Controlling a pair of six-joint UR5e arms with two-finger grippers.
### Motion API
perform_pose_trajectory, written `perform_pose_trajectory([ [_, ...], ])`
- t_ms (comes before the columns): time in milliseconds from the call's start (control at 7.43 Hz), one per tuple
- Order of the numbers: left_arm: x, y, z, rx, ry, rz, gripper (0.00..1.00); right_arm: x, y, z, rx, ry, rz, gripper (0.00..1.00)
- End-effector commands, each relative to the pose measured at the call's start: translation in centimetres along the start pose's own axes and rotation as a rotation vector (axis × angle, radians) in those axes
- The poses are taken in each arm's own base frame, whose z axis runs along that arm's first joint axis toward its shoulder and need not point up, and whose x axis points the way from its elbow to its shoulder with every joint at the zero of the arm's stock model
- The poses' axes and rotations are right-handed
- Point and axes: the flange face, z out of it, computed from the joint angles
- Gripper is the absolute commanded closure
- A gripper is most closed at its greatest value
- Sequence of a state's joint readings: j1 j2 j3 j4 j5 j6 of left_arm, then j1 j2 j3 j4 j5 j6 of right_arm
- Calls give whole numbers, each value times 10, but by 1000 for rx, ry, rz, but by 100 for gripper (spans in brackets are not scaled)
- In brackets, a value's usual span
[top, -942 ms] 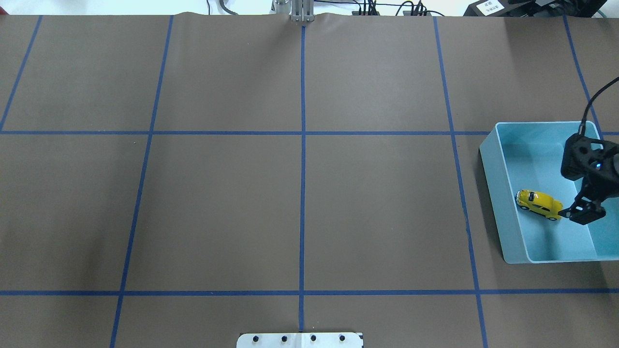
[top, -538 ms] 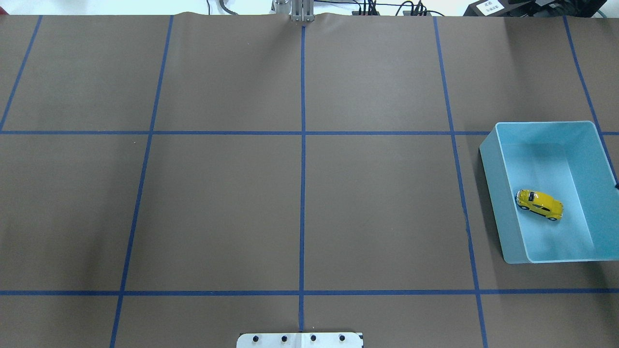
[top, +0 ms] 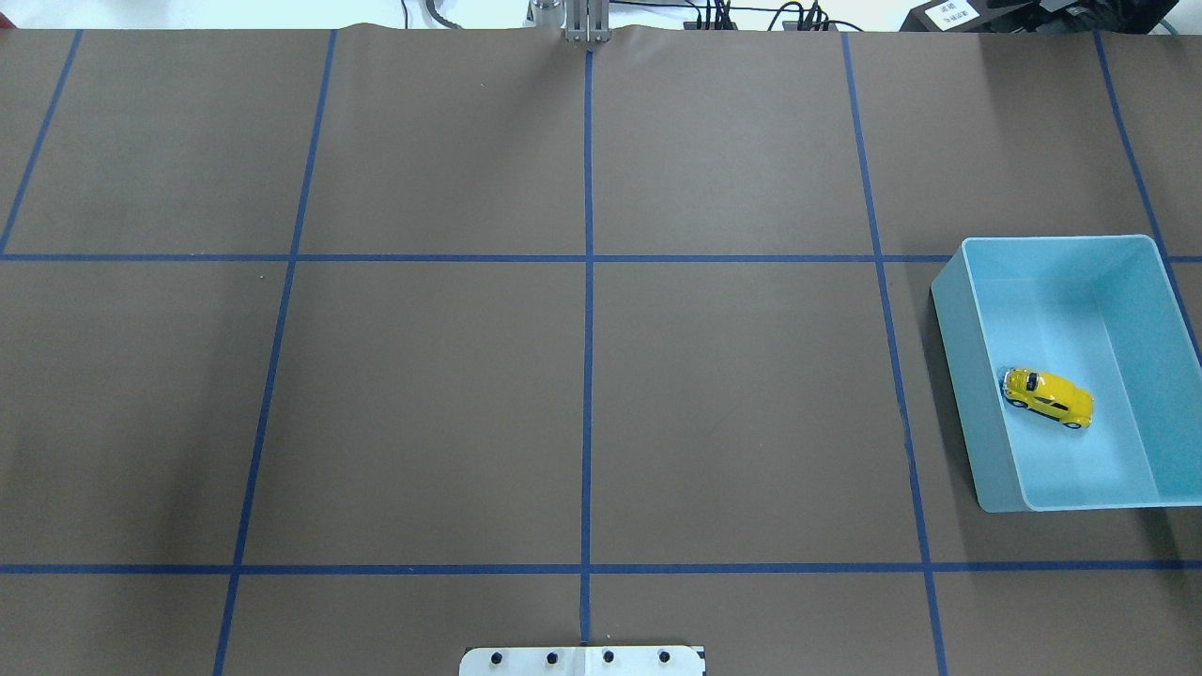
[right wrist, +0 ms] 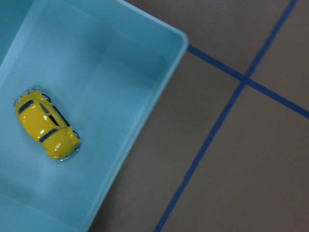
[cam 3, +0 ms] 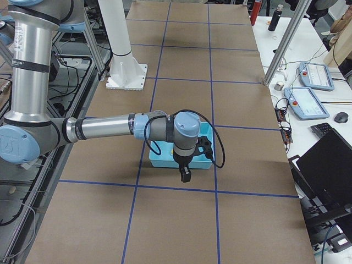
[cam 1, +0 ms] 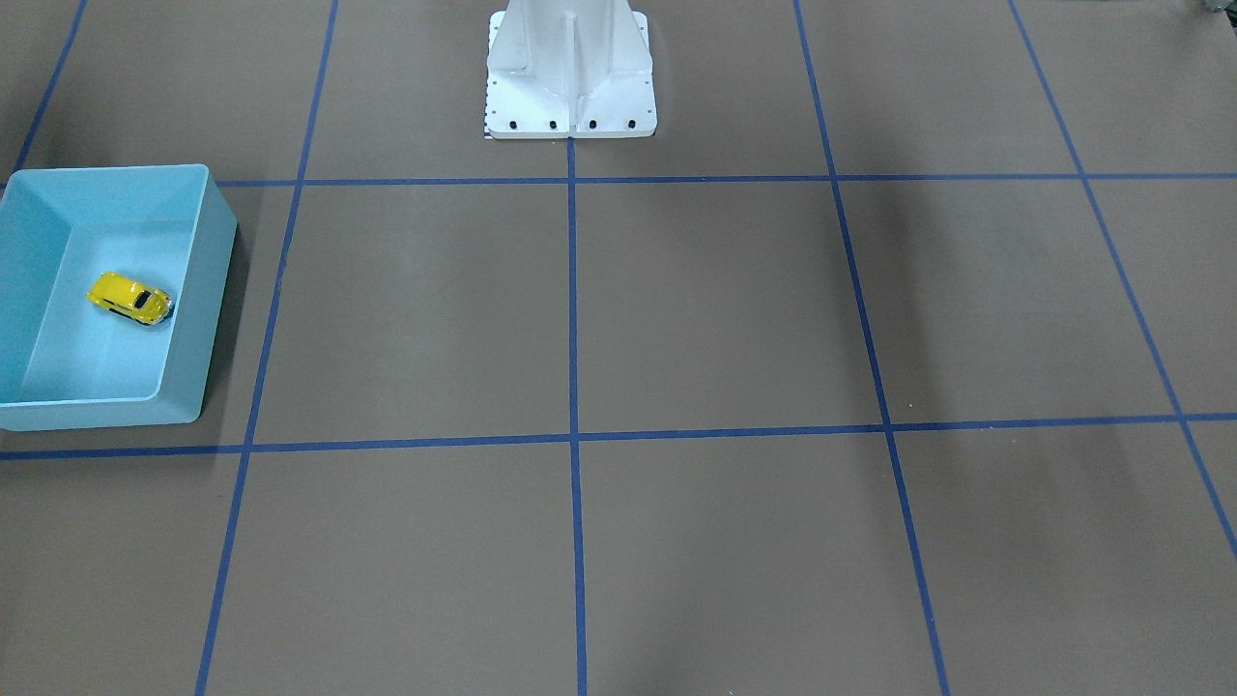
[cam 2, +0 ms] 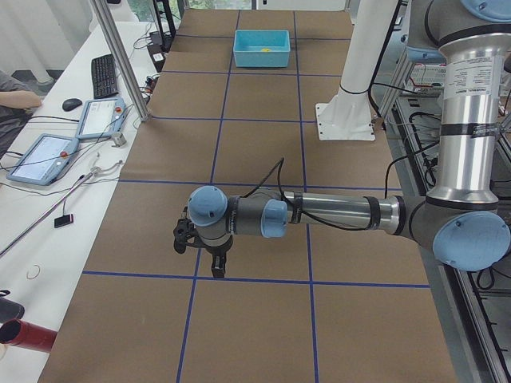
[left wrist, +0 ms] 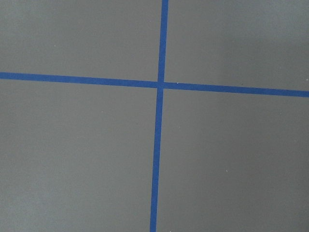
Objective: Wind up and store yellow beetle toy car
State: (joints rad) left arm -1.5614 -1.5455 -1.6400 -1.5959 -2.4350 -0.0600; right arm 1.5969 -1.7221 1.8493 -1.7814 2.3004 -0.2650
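The left gripper (cam 2: 209, 259) hangs high over the brown table (top: 423, 404), well apart from the action. Its fingers show only from the side, so whether they are parted cannot be told, but they are holding nothing. Toward the robot's right, the yellow beetle toy car (top: 1048, 398) sits on its wheels inside the light blue bin (top: 950, 329), near the wall facing the table's middle.

0.9 s ago the right gripper (cam 3: 186, 175) stood in the bin at the car's rear. It has since left the overhead view, and the car has not shifted. The toy appears released and stored, the task all but finished.

Only the side views show the 2 arms. The right gripper hangs by the bin there, its finger spread impossible to judge, and the arm hides the car. The right wrist view looks down on the car, while the left wrist view shows 1 blue tape cross (left wrist: 161, 84).
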Motion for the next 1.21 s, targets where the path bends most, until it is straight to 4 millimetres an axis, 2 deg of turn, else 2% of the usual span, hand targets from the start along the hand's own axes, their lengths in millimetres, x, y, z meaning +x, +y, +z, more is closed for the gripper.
perform_pose_trajectory([
  [0, 1, -3, -3, 23, -22, 24, 0, 23, 12, -9, -26, -3, 167, 0],
  [404, 3, -7, -5, 29, -33, 30, 0, 33, 20, -4, -36, 5, 190, 0],
  [1076, 8, -2, -9, 36, -37, 40, 0, 37, 24, 2, -51, 4, 198, 0],
])
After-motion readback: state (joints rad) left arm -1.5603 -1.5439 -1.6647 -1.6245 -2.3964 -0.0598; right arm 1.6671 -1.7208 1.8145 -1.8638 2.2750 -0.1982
